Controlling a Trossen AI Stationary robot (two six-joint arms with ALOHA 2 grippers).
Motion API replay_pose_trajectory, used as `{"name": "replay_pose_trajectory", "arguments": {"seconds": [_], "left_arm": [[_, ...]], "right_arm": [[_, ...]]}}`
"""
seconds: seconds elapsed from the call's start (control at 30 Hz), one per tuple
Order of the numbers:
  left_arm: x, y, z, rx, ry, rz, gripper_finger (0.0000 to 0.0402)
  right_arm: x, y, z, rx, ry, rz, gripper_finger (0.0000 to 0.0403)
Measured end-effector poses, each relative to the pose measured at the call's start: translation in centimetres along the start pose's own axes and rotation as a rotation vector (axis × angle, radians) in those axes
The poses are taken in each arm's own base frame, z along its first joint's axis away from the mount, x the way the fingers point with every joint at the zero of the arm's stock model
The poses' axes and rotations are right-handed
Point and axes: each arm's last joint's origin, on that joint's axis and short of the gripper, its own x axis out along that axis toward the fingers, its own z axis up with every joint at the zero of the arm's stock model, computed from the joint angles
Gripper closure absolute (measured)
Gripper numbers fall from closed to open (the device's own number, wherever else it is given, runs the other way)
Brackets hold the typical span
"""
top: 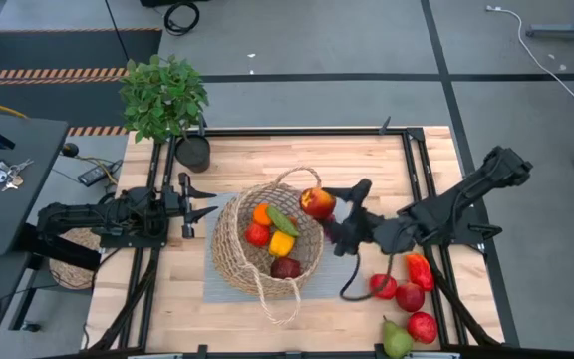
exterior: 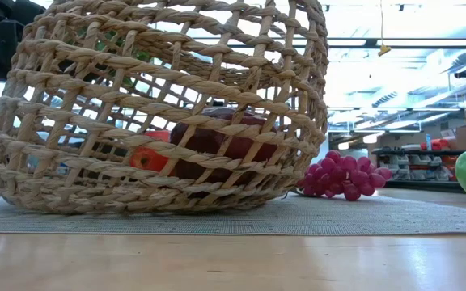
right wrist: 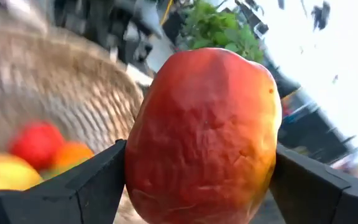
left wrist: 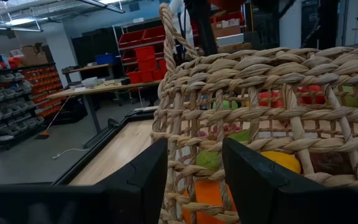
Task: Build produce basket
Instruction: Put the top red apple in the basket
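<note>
Table: you have a light wooden top (top: 167, 299) inside a dark frame.
Mat: a grey mat (top: 352, 274) lies at its middle.
Basket: the wicker basket (top: 229, 249) sits on your mat.
Loose produce: red fruit (top: 410, 296), a red pepper (top: 420, 269) and a pear (top: 397, 341) lie right of the mat; grapes (exterior: 345, 176) rest on the mat.
Plant: a dark pot (top: 193, 153) stands at the far edge.

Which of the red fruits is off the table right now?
The red-and-yellow apple clamped in the right gripper, over the basket's rim. The other red pieces lie inside the basket or on the table's near right corner.
</note>
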Motion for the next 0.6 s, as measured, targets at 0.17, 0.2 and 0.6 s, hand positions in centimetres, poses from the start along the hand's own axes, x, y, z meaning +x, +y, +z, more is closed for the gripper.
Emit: {"name": "replay_pose_trajectory", "arguments": {"seconds": [0.17,0.2,0.6], "left_arm": [[0.0,0.0,0.0,0.000,0.000,0.000,0.0241],[0.0,0.0,0.0,0.000,0.000,0.000,0.0241],[0.0,0.0,0.0,0.000,0.000,0.000,0.0241]], "right_arm": [[0.9,2.1,-0.3,-0.459,0.036,0.008,0.0051],[1.1,2.5,-0.3,-0.532,0.041,0.013,0.0049],[3.7,8.4,-1.9,-1.196,0.113,0.089,0.0040]]}}
